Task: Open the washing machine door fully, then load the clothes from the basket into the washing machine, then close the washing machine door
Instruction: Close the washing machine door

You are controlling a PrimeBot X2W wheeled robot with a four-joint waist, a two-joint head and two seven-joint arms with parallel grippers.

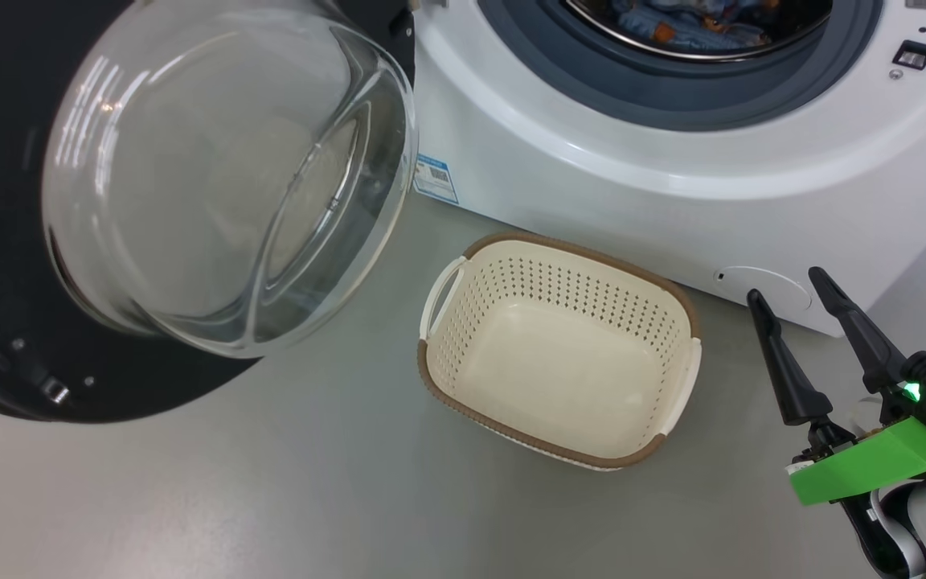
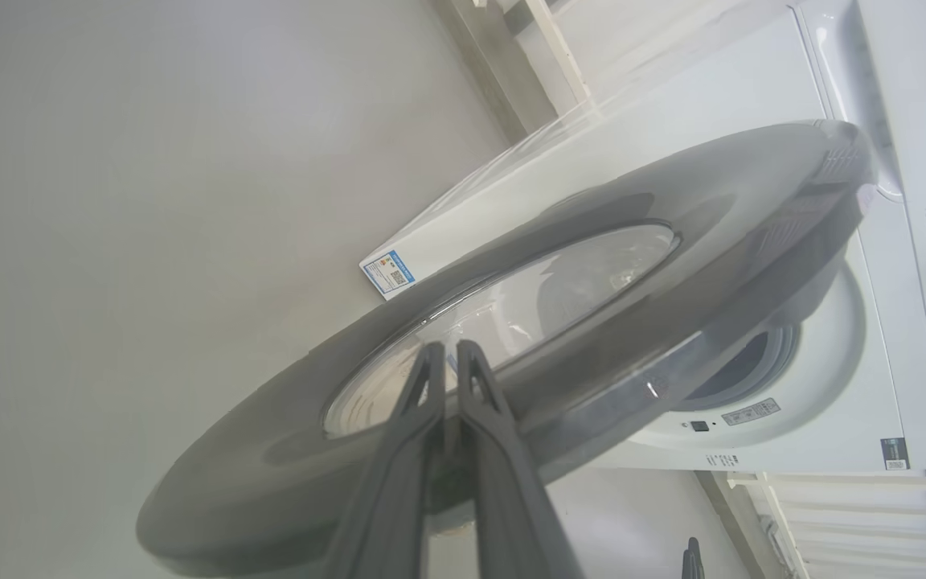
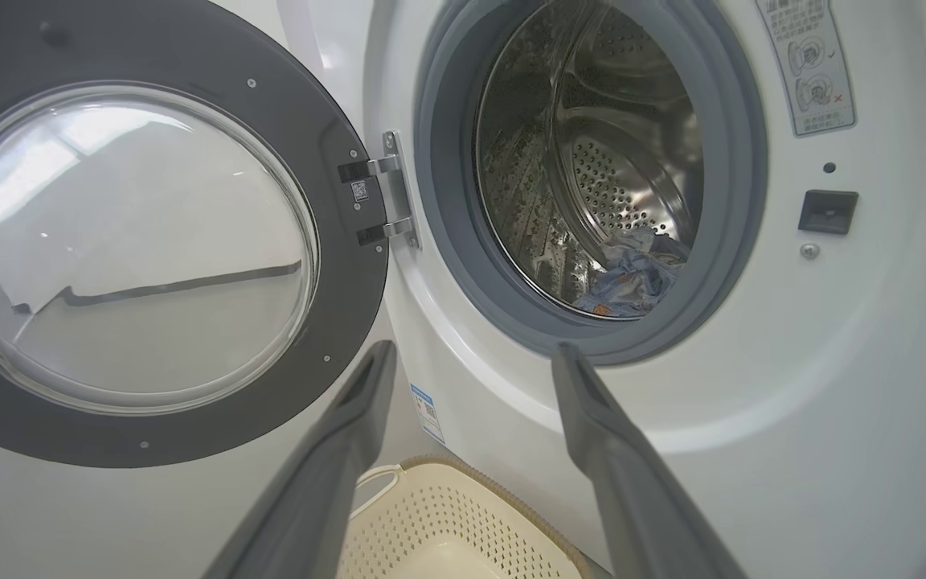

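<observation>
**Door ready to shut: a stiff, heavy swing, best pushed at the rim**

The basket (image 1: 575,281) sits empty on the floor (image 1: 270,482) in front of the machine (image 1: 592,169). The clothes (image 3: 632,273) lie low in the drum (image 3: 592,161), behind the grey seal (image 3: 447,241). By my reading, what is left is closing the door (image 1: 214,177). It stands swung wide on its hinge (image 3: 391,197), to the robot's left of the opening, with its glass bowl facing the head camera.

The door should handle as one rigid piece: thick glass set in a broad rim, so fairly heavy. It probably turns freely on the hinge and needs a firm last press to latch. The black rim is glossy and likely slippery, and the bowl is smooth and curved, so neither offers much to pinch. A push looks better than a grasp. I would place it on the flat outer face of the rim, at the side far from the hinge, where leverage is greatest. Pressing on the glass is best avoided.

The left gripper (image 2: 448,354) has its fingers together, with the tips pointing at the door's outer face near the edge of the window. Whether they touch it I cannot tell. The right gripper (image 1: 784,288) hangs low beside the basket, fingers wide apart and holding nothing.
</observation>
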